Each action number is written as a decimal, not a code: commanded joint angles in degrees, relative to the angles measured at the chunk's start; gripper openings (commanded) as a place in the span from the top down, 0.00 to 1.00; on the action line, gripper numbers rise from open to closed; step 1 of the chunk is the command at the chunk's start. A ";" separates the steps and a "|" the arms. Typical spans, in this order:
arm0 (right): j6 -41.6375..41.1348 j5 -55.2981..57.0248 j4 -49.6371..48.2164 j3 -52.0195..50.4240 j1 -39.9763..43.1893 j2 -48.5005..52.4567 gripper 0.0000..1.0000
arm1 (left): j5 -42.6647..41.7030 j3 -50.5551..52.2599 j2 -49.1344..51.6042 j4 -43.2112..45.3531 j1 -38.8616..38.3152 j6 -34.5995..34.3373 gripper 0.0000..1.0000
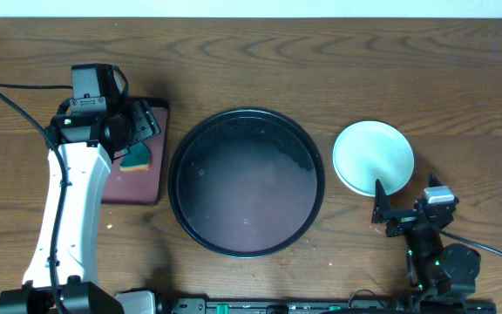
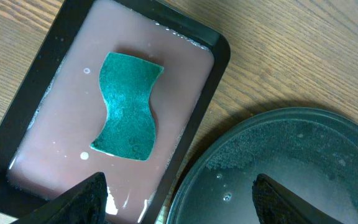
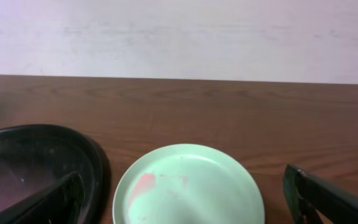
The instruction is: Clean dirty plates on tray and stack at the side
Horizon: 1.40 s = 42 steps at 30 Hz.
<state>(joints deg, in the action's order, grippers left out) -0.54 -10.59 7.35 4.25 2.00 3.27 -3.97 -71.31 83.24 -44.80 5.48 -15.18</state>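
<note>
The round black tray [image 1: 247,122] lies mid-table with no plate on it; its floor is wet and shows in the left wrist view [image 2: 291,162]. A pale mint-green plate [image 1: 373,157] sits on the table right of the tray, with a second rim peeking out beneath it. In the right wrist view the plate [image 3: 191,186] shows a faint pink smear. No yellow plate is visible. My right gripper [image 1: 405,202] is open and empty just in front of the plate [image 3: 185,208]. My left gripper [image 1: 139,126] is open and empty above the red tray's right edge [image 2: 179,186].
A small rectangular dark red tray [image 1: 142,179] lies left of the black tray, holding pinkish liquid [image 2: 61,124] and a green sponge [image 2: 128,106], which also shows in the overhead view [image 1: 135,158]. A white wall [image 3: 179,37] stands behind the table.
</note>
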 commanded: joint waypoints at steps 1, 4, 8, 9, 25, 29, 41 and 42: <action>0.81 -1.92 -1.33 -2.69 -0.20 -2.82 0.01 | 0.11 -0.55 0.13 -0.15 0.09 -0.07 0.25; 0.81 -1.95 -4.02 -3.80 -0.24 -2.99 0.01 | 0.11 -0.55 0.13 -0.15 0.09 -0.07 0.25; 0.81 -1.92 -4.35 -3.96 -0.24 -2.99 0.01 | 0.11 -0.55 0.13 -0.15 0.09 -0.07 0.25; 0.81 -1.90 -4.35 -3.96 -0.22 -2.99 0.01 | 0.11 -0.55 0.13 -0.15 0.09 -0.07 0.25; 0.81 -1.90 -4.31 -3.93 -0.22 -2.97 0.01 | 0.11 -0.55 0.13 -0.15 0.09 -0.07 0.25; 0.81 -1.90 -4.31 -3.93 -0.22 -2.97 0.01 | 0.11 -0.55 0.13 -0.15 0.09 -0.07 0.25; 0.81 -1.90 -4.31 -3.93 -0.22 -2.97 0.01 | 1.20 -0.52 0.13 -1.09 0.09 -0.02 0.25; 0.83 -1.90 -4.31 -3.93 -0.22 -2.97 0.01 | 1.16 -0.31 0.15 -1.07 0.09 -0.04 0.25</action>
<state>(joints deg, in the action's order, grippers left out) -0.54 -12.03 3.16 0.60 2.00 0.84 -3.90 -71.31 83.24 -45.36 5.48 -15.18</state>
